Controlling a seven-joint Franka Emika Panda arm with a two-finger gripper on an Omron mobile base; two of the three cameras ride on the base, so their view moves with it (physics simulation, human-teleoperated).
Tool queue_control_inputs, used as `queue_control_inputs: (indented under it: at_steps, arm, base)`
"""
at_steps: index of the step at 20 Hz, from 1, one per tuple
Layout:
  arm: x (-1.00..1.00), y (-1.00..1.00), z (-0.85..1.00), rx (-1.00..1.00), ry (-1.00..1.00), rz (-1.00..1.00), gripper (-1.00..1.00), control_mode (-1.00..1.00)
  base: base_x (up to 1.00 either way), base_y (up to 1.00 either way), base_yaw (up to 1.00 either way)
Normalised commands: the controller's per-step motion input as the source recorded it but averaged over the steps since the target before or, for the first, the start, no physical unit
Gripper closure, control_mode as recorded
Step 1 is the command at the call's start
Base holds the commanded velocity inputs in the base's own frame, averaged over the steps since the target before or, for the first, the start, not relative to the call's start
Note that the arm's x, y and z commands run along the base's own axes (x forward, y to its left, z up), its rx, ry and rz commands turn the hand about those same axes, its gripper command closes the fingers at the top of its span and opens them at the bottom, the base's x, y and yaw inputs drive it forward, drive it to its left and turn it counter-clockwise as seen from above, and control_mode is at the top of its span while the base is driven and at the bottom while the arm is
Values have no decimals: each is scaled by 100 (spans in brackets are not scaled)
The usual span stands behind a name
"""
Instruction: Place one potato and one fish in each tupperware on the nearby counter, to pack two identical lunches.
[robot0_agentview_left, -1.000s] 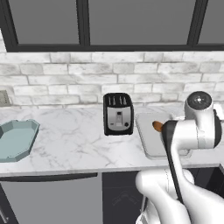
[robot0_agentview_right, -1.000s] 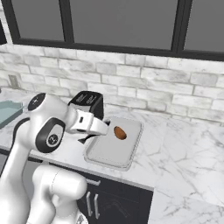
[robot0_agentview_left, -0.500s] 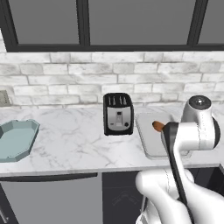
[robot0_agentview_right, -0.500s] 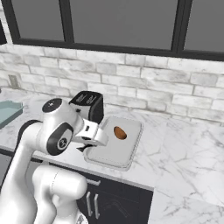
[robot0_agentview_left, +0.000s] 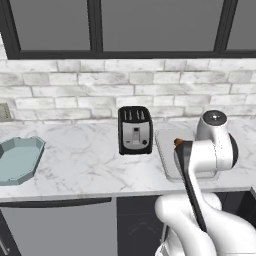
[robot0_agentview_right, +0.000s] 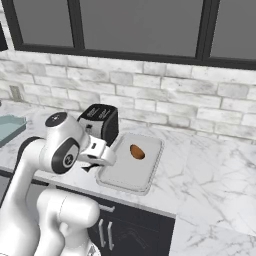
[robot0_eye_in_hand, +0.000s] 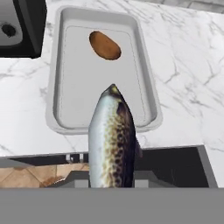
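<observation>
Left base view: tupperware (robot0_agentview_left: 19, 160) far left on the counter (robot0_agentview_left: 85, 170), well apart from the grey tray (robot0_agentview_left: 167, 150) right of the toaster (robot0_agentview_left: 134, 130).

Right base view: potato (robot0_agentview_right: 137, 151) lying on the tray's far half, apart from the arm.

Hand view: gripper (robot0_eye_in_hand: 111, 181) clamped on the fish (robot0_eye_in_hand: 112, 140), lifted over the tray's near edge. Probably slick, limp and light; best pinched mid-body, as here.

- black toaster (robot0_agentview_left: 135, 129) stands on the worktop, just beside the grey tray (robot0_agentview_right: 131, 164), at its 9 o'clock
- dark-framed window (robot0_agentview_left: 128, 25) above the brick wall (robot0_agentview_right: 165, 95)
</observation>
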Motion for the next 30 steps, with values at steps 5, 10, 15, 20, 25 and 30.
queue_control_inputs:
  at_steps: [5,10,15,20,25,30]
  arm:
    - [39,1,-7,0,0,-9,100,-100]
    - [55,0,-6,3,0,0,100,-100]
    - [39,0,-21,3,7,0,100,-100]
    - [14,-5,-38,2,9,0,100,-100]
    - [13,-13,-35,3,5,0,100,-100]
    - [15,-23,-27,3,0,0,100,-100]
  base:
    - [0,0,0]
    - [0,0,0]
    - [0,0,0]
    - [0,0,0]
    - [0,0,0]
    - [0,0,0]
